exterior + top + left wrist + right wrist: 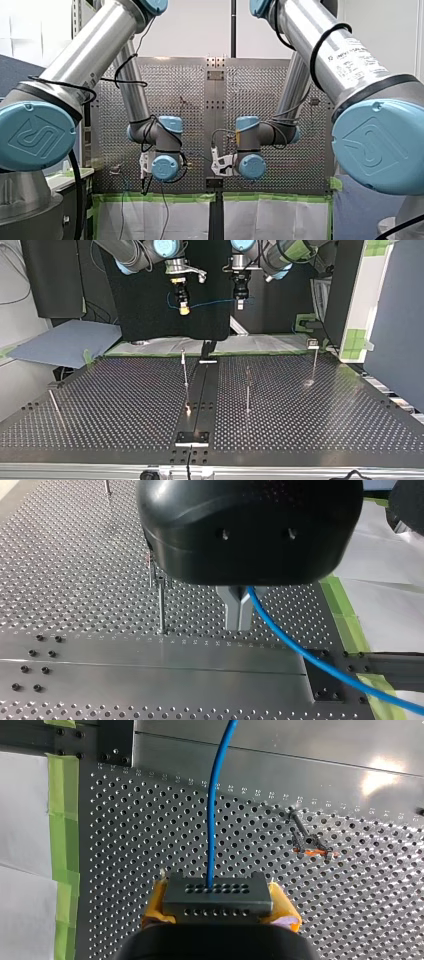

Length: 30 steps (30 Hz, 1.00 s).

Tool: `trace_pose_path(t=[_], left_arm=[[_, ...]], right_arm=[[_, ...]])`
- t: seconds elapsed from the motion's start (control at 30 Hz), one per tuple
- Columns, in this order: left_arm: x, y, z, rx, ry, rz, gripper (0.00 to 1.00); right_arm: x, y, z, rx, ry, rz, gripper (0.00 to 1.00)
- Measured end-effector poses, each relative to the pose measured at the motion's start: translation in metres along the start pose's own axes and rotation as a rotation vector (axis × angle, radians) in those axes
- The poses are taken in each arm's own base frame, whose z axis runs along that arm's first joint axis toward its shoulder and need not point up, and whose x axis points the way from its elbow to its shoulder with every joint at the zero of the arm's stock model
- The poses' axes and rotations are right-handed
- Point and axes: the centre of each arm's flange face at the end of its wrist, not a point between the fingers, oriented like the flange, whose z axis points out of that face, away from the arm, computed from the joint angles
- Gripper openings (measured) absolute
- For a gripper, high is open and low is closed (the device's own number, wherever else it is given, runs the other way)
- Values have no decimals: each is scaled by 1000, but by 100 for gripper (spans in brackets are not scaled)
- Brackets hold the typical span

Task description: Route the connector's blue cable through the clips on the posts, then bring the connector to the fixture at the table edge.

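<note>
Both arms hang high above the table's far edge in the top view. My right gripper [184, 311] with yellow pads is shut on the dark grey connector [217, 895], and the blue cable [214, 810] rises out of the connector's face. The cable [215, 303] runs slack across to my left gripper [240, 304]. In the left wrist view its metal fingers [239, 611] are shut on the blue cable [295, 647], which trails off to the side. A thin post [161, 605] stands on the plate just beside those fingers. Another post with an orange clip [311, 845] lies below my right gripper.
Four upright posts [185, 371] [247, 390] [314, 362] stand on the perforated table [100, 405]. A dark rail [200, 395] runs down the middle to a small plate [192, 438] at the near edge. Green tape [62, 820] and white sheeting border the far edge.
</note>
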Motion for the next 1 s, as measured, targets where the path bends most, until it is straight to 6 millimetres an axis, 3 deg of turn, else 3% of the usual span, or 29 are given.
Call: trace_pose_path(t=[0.17,0.33,0.57,1.0], left_arm=[[-9,-1,6,-3,-23,-40,0],[-24,3,10,-18,-31,-85,0],[-46,13,19,-72,-42,-98,0],[-108,10,47,-112,-106,-145,0]], right_arm=[[-4,5,10,4,-15,20,0],[15,4,24,29,5,61,0],[58,8,45,61,58,127,0],[149,20,73,93,169,232,0]])
